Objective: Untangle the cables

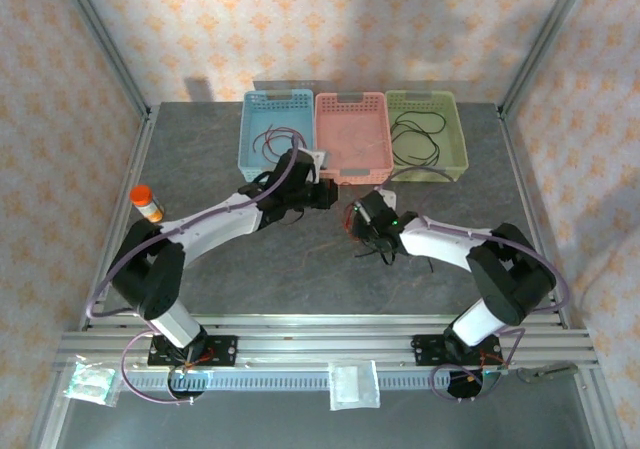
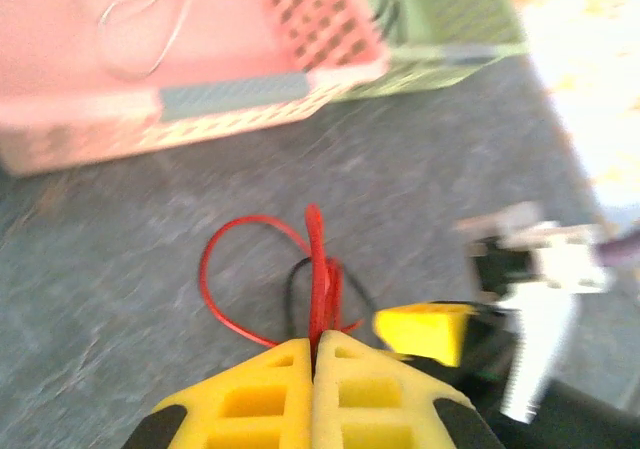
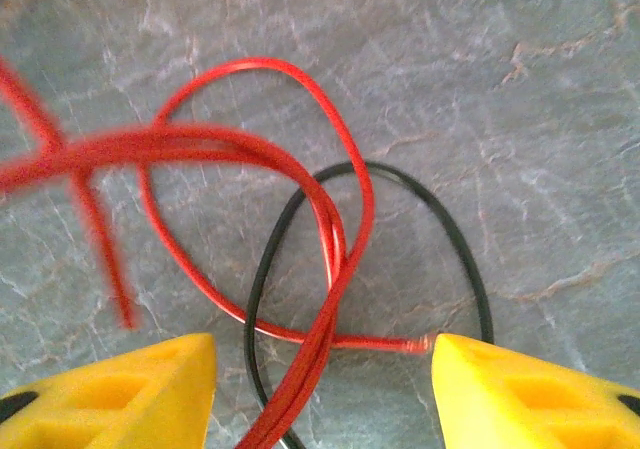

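**Cables (image 1: 354,231) bunched on the desk (image 1: 290,269), near the pink basket (image 1: 350,100)**

My left hand (image 2: 313,354) is closed, its yellow fingers pinching a strand of the red cable (image 2: 318,254), which loops out ahead of them. My right hand (image 3: 322,369) stands open with its fingers wide apart. A doubled red strand runs up between them, clear of both. The black cable (image 3: 462,254) lies in a loop on the grey surface, crossed with the red loops. Thin wires also lie in the blue basket (image 1: 278,100) and the green basket (image 1: 425,97).
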Robot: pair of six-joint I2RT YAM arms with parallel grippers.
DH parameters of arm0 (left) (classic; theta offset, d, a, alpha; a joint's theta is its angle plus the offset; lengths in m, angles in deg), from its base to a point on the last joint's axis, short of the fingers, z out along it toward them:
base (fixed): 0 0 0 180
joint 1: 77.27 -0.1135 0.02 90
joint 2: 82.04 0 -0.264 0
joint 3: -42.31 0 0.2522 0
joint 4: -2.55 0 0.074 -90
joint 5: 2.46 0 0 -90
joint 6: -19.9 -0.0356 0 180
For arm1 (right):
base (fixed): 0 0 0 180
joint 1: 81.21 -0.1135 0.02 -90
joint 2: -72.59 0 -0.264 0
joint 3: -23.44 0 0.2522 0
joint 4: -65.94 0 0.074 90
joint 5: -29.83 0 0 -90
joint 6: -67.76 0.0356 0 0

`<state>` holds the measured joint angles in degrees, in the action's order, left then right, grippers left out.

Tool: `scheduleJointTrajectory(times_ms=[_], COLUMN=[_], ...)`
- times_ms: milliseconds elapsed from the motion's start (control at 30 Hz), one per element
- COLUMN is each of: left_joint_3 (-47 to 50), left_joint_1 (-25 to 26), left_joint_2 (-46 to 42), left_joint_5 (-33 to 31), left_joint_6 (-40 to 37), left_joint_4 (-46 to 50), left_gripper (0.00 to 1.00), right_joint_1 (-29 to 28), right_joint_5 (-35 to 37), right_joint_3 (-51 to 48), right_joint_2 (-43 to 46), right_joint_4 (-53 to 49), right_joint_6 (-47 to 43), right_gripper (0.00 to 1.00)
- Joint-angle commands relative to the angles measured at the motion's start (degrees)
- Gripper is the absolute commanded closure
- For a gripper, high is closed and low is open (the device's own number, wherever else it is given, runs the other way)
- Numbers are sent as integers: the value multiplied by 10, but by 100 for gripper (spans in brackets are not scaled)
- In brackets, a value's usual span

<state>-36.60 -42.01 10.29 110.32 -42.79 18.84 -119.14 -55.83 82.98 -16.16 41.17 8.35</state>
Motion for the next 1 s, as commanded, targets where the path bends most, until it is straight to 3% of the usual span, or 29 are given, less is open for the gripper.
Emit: scheduleJointTrajectory(times_ms=[0,300,600,967], left_joint_3=[-38,-127,-172,-244], left_joint_1=[2,-18,-92,-135], left_joint_2=[-23,-65,-112,-114], left_joint_5=[52,115,159,174], left_joint_6=[-34,-36,-18,-28], left_joint_4=[20,29,30,60], left_gripper=[100,100,100,100], right_joint_1=[10,22,27,27], right_joint_5=[18,8,12,51], right_joint_3=[14,1,-4,-23], right_joint_2=[17,16,25,175], right_joint_4=[10,26,27,112], right_joint_6=[13,17,17,-72], right_gripper=[39,36,36,23])
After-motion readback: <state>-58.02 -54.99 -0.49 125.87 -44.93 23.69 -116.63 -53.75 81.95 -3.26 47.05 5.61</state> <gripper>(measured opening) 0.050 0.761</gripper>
